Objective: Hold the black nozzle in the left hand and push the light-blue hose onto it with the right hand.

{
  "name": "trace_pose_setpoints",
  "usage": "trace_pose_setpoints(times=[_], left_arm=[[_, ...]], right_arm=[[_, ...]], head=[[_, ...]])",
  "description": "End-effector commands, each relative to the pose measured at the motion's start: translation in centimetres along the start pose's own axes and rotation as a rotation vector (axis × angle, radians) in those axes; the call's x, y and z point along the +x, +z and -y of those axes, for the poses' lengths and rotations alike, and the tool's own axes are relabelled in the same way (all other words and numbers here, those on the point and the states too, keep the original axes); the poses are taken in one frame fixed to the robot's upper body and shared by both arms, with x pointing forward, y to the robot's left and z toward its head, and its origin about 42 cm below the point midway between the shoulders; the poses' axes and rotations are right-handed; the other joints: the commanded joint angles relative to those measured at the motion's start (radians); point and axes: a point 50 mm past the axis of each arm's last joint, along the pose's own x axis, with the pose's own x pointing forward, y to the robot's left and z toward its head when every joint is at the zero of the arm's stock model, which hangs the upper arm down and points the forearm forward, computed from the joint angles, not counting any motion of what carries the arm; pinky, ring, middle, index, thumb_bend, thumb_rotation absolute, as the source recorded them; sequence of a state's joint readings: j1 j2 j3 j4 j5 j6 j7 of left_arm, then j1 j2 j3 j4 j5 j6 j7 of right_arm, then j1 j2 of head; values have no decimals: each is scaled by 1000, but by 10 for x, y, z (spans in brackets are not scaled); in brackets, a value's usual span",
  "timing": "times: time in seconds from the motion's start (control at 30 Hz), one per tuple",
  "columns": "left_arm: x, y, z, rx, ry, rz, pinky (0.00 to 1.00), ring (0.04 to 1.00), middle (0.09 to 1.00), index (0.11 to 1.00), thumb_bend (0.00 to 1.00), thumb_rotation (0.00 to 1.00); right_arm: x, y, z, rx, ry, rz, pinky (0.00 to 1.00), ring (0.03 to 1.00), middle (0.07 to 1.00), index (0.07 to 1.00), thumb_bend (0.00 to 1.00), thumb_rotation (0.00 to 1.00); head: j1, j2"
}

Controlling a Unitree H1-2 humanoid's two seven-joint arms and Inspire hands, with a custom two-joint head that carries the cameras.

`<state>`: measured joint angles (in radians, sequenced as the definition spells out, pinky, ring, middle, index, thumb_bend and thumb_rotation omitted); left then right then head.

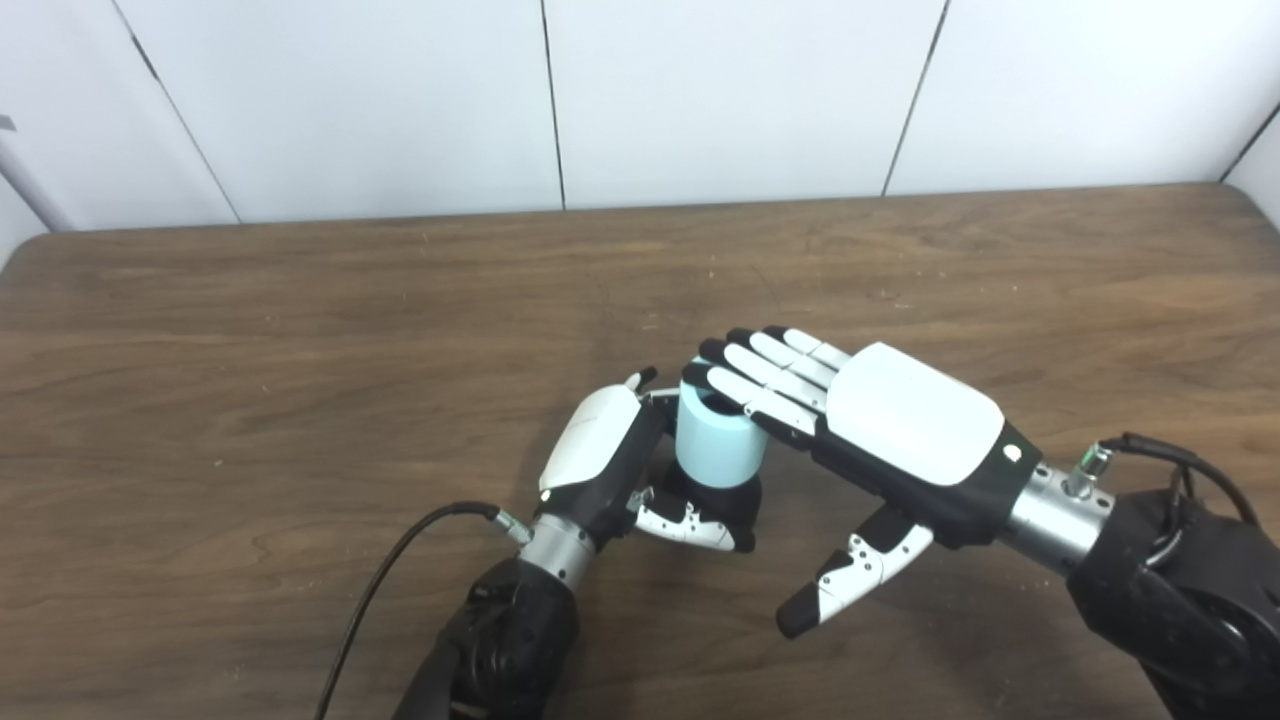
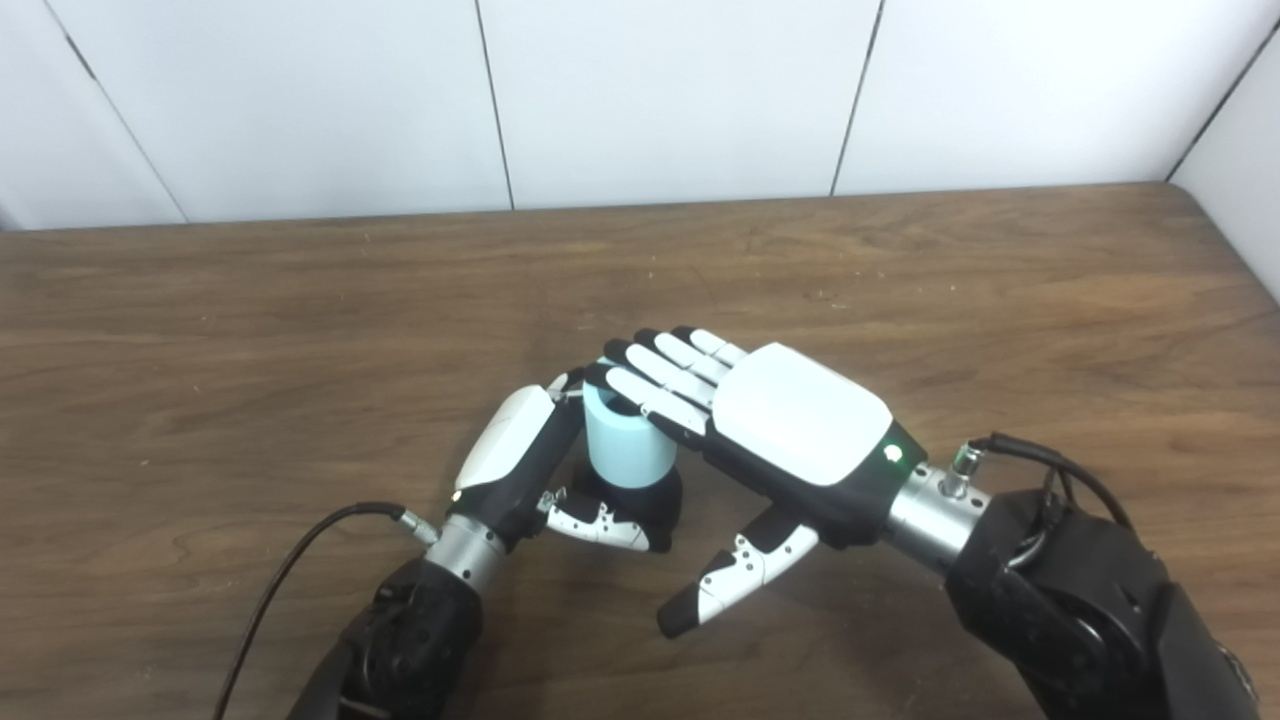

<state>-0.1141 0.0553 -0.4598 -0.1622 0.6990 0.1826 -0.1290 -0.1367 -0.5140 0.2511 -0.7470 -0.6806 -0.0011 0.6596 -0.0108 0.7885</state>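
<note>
A short light-blue hose piece (image 1: 717,443) stands upright as a cylinder on a black nozzle base (image 1: 735,497) near the table's middle front. My left hand (image 1: 612,462) wraps around the base, thumb across the front and fingers behind, so most of the nozzle is hidden. My right hand (image 1: 880,425) lies flat and palm down, its fingertips (image 1: 712,378) resting on the top rim of the hose (image 2: 627,443). The right thumb (image 2: 722,585) hangs free below, apart from everything.
Brown wooden table (image 1: 300,330) with a white panelled wall behind. A black cable (image 1: 395,560) runs from the left wrist toward the front edge. Another cable (image 1: 1175,465) loops at the right wrist.
</note>
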Motion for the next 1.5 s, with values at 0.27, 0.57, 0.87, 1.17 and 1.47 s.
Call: trace_pose_setpoints(times=[0.27,0.57,0.87,1.17,1.47], left_arm=[[-5,-17,10,34,-56,-92,1000,513,453,494,500,0],[-5,-17,9,31,-53,-92,1000,498,459,497,501,0],[-4,-17,8,26,-51,-91,1000,493,457,500,501,0],[-6,-17,11,28,-55,-91,1000,512,450,497,499,0],[-6,-17,12,29,-60,-91,1000,471,471,500,502,0]], right_arm=[[-6,-7,-17,-1,154,9,1000,1000,1000,1000,683,1000],[-6,-7,-16,12,149,-10,1000,1000,1000,1000,683,1000],[-5,-6,-20,15,153,-13,1000,1000,1000,1000,683,1000],[2,-4,19,7,59,-2,1000,1000,1000,1000,678,1000],[7,0,51,12,-187,10,1000,1000,1000,1000,644,1000]], head=[[-3,-3],[-3,-3],[-2,-5],[-8,-5],[-4,-5]])
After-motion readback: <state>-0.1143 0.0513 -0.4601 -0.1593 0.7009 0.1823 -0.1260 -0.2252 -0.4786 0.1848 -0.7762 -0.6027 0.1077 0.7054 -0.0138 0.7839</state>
